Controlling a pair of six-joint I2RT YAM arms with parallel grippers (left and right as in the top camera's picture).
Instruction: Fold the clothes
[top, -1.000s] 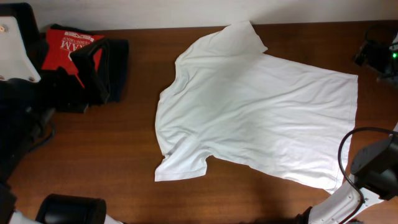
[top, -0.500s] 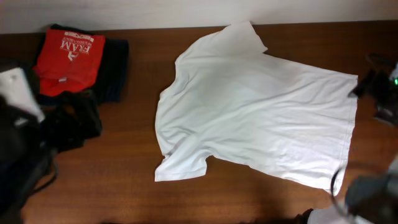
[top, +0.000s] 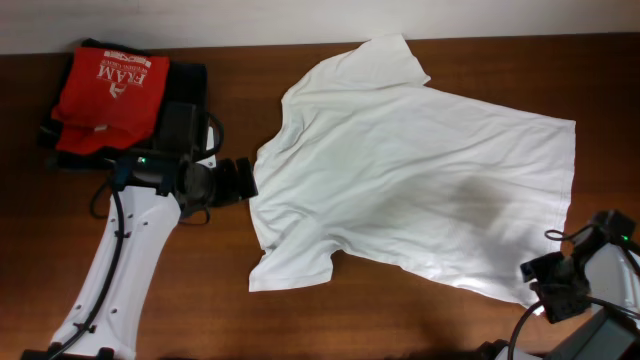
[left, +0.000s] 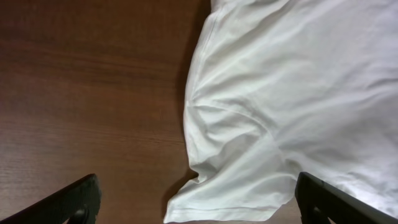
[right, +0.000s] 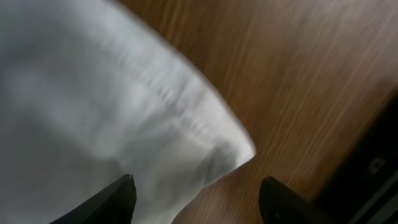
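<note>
The white T-shirt lies spread flat on the brown table, collar end to the left, hem to the right, plain side up; no graphic or lettering shows. My left gripper is open at the shirt's left edge. In the left wrist view its fingers straddle the near sleeve. My right gripper is open over the shirt's lower right hem corner. In the right wrist view its fingers hang just above that corner.
A red shirt with white lettering lies on dark folded garments at the back left. Bare wood table lies in front of the shirt. A cable loops by the right arm.
The left arm has swung in from the far left to the shirt's left edge. The right arm has moved from the right side to the lower right hem corner. The shirt has not moved.
</note>
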